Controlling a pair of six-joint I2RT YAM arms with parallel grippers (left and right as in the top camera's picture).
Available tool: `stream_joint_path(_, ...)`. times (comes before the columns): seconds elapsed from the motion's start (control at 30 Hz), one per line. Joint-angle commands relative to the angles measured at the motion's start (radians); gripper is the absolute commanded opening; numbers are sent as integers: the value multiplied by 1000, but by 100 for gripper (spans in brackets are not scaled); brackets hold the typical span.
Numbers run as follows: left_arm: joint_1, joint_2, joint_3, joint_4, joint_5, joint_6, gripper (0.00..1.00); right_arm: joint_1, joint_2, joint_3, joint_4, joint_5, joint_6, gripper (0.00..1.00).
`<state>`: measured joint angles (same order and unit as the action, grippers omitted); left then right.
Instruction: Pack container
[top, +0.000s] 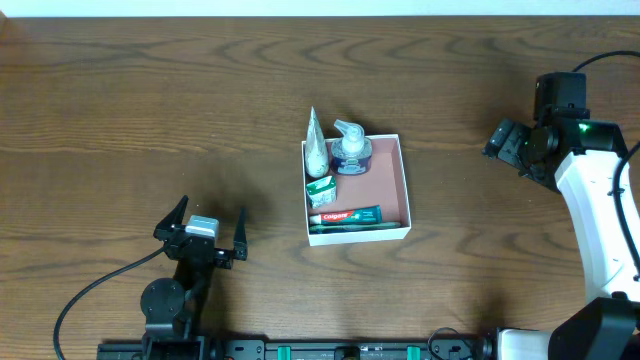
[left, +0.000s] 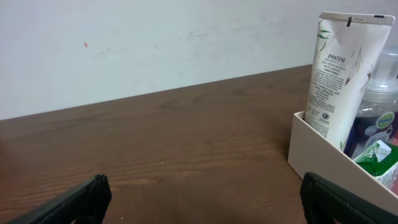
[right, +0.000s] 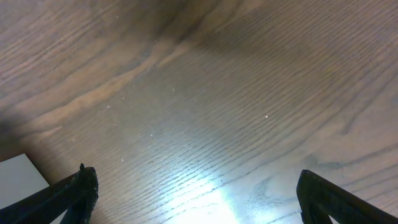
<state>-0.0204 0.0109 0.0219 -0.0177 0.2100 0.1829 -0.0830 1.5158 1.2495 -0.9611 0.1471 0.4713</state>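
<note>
Overhead, the box (top: 385, 185) sits mid-table, well apart from the left gripper (top: 200, 235) and right gripper (top: 506, 146). Left wrist: fingers (left: 81, 199) spread, empty. The cardboard wall looks light and crushable, so pinch the rim. Right wrist: fingers (right: 68, 194) spread, empty.

White container (top: 388, 192) on wooden table (top: 150, 100), toothpaste box (top: 345, 215), tube (top: 317, 148), pump bottle (top: 351, 150) inside, left gripper (top: 213, 208) spread wide

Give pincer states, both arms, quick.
Left pincer: open, holding nothing.
Right pincer: open, holding nothing.
</note>
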Motion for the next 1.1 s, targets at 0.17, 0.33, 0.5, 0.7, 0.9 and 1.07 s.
stream_joint_path(0.17, 5, -5, -18, -33, 3, -11, 98, -8, 5, 13, 0, 6, 14, 99)
stream_joint_path(0.33, 5, -5, -18, -33, 3, -11, 98, -8, 5, 13, 0, 6, 14, 99)
stream_joint_path(0.5, 5, -5, -18, -33, 3, -11, 98, -8, 5, 13, -1, 6, 14, 99)
stream_joint_path(0.7, 5, -5, -18, -33, 3, -11, 98, -8, 1, 13, 0, 6, 14, 99)
stream_joint_path(0.9, 5, -5, -18, -33, 3, -11, 98, 15, -171, -11, 0, 6, 14, 99)
stream_joint_path(1.07, 5, -5, -18, -33, 3, -11, 98, 66, -407, -104, 0, 6, 14, 99)
